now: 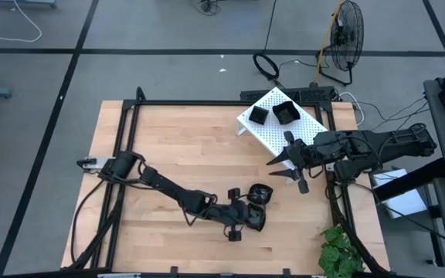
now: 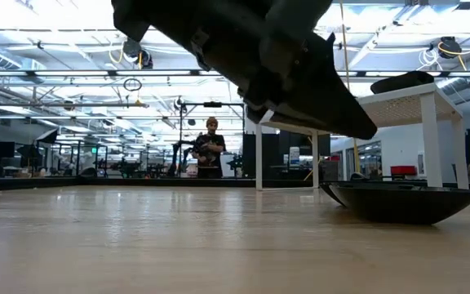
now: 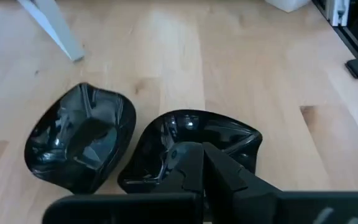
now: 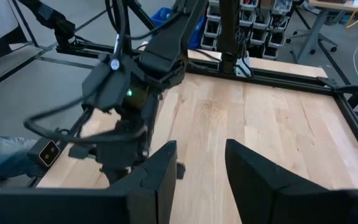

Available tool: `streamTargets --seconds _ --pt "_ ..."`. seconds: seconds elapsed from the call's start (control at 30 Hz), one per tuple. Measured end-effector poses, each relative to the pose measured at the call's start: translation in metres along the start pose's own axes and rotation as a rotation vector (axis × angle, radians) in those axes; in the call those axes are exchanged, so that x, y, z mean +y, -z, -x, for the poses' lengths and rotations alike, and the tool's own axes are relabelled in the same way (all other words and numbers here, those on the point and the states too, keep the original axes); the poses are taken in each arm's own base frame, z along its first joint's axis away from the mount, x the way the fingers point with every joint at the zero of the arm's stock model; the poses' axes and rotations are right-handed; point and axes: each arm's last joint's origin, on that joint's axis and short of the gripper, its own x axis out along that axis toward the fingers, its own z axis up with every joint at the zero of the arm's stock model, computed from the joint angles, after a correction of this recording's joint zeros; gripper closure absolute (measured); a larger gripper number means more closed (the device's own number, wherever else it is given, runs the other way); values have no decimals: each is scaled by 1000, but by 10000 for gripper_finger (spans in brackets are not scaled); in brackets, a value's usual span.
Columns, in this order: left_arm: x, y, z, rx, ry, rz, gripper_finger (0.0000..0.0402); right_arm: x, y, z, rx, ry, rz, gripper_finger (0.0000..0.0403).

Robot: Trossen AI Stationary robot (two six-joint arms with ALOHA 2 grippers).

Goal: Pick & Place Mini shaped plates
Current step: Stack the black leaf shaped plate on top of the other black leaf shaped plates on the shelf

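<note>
Closed and empty above a glossy black lobed mini plate point(image 3: 194, 146), the left gripper point(image 3: 202, 163) sits low over the front-centre of the butcher-block table point(image 1: 176, 147), with a second black dish point(image 3: 79, 140) just beside the first one. Farther out, the right gripper point(image 4: 201, 165) hovers with fingers apart near the white perforated rack point(image 1: 300, 127), where two more small black plates point(image 1: 273, 113) rest. These dishes look light, stiff and slippery, possibly breakable, so pinching across the thin raised rim seems the surest hold.
</note>
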Motion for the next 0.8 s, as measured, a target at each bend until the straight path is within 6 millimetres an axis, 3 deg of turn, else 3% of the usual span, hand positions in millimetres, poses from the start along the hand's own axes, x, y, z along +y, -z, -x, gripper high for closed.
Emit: streamTargets --seconds 0.47,0.8 --pt "0 28 -19 89 2 60 401 0 -1 0 -10 0 0 275" --pt "5 36 -7 262 -61 117 401 0 -1 0 -7 0 0 275"
